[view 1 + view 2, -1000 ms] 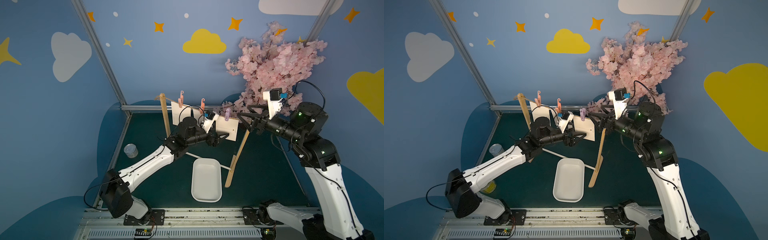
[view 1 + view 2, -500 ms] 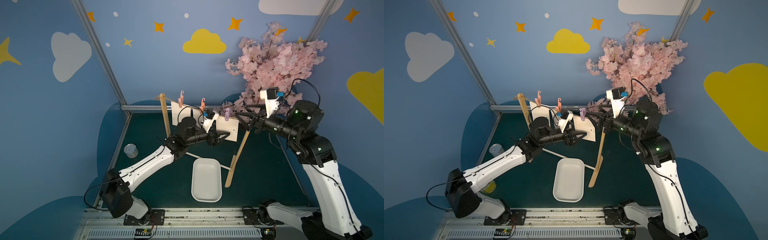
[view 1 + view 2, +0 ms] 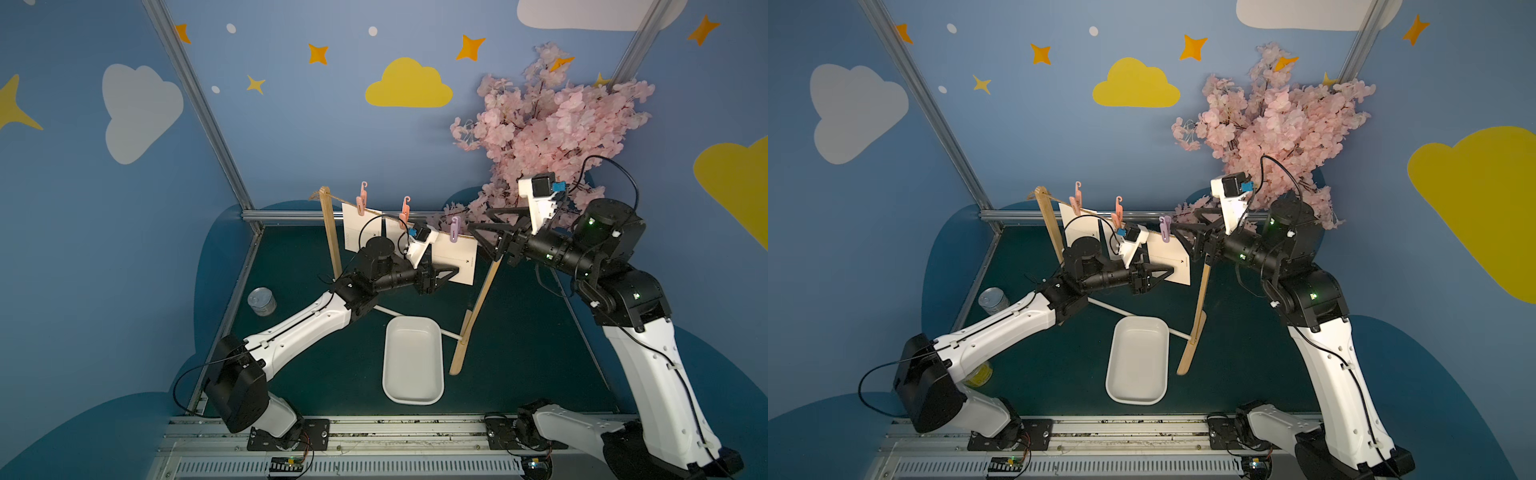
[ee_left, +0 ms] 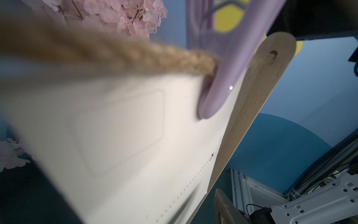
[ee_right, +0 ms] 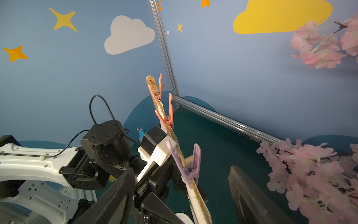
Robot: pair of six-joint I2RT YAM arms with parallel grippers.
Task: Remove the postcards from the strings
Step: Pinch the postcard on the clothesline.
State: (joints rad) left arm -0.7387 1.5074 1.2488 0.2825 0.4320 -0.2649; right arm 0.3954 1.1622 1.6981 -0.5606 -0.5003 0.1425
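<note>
**Step in hand (judged):** free the postcard under the purple peg (image 3: 455, 228). Three postcards (image 3: 457, 257) hang from the string (image 3: 386, 215), one peg each; the other two hang on pink pegs (image 3: 405, 208).

**Key relation:** the purple peg lies straight ahead of the right end effector (image 5: 181, 170), between its two fingers. The peg's long axis stands approx. upright, across the string. The right arm is nearer the peg; the left arm is nearer the postcard's lower edge.

**Right end effector:** jaws wide apart, gripping nothing. Pose: forearm raised, wrist approx. level, aimed along the string toward the far post (image 3: 331, 232).

**Left end effector** (image 3: 451, 276)**:** below the string, tips at that postcard's lower edge. Clamped on the paper or not — cannot tell, as its wrist view is blurred at close range. Pose: arm stretched fwd, wrist approx. level.

**Drop point (judged):** the tray (image 3: 438, 361) sits on the desk (image 3: 519, 332), below the left end effector — the likely place for a freed postcard.
</note>
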